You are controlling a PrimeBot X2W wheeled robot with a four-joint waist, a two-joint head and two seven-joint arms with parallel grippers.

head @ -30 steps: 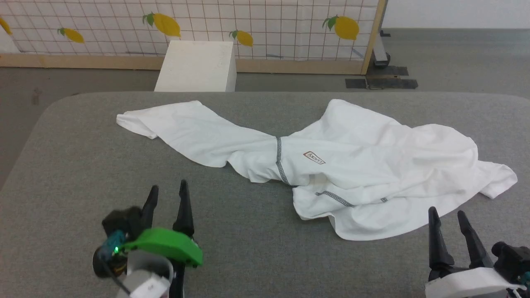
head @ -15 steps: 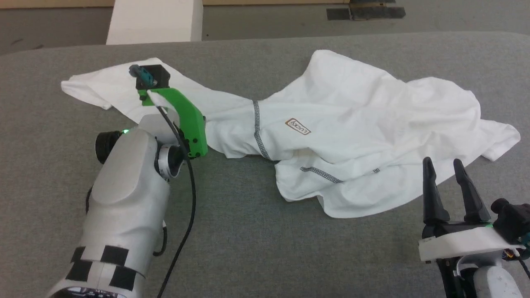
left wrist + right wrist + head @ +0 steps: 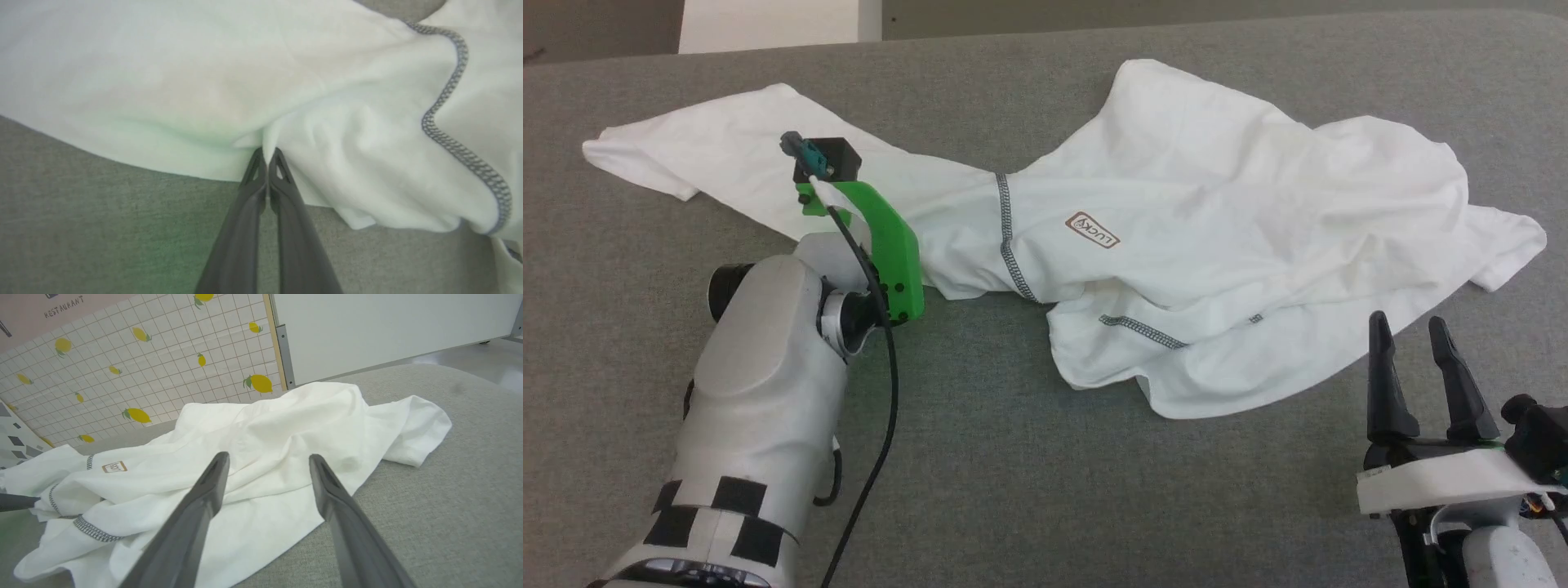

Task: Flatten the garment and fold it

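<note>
The white garment (image 3: 1217,204) lies crumpled across the grey table, one long part stretched to the left, with dark zigzag seams and a small label showing. My left arm, with its green wrist mount (image 3: 886,245), reaches over that left part. In the left wrist view, the left gripper (image 3: 267,155) is shut on a small raised fold of the garment (image 3: 204,81) near its lower edge. My right gripper (image 3: 1406,327) stands open near the table's front right, just short of the garment's near edge. Between its spread fingers the garment (image 3: 265,428) lies ahead, untouched.
The grey padded table (image 3: 1045,490) has bare room in front of the garment. A rigid white box (image 3: 776,24) stands beyond the far edge at the left. A lemon-patterned tiled wall (image 3: 143,355) rises behind the table.
The head camera has tilted down. My left arm went from the near left of the table forward onto the garment's left part and shut on a fold. The right gripper moved only a little.
</note>
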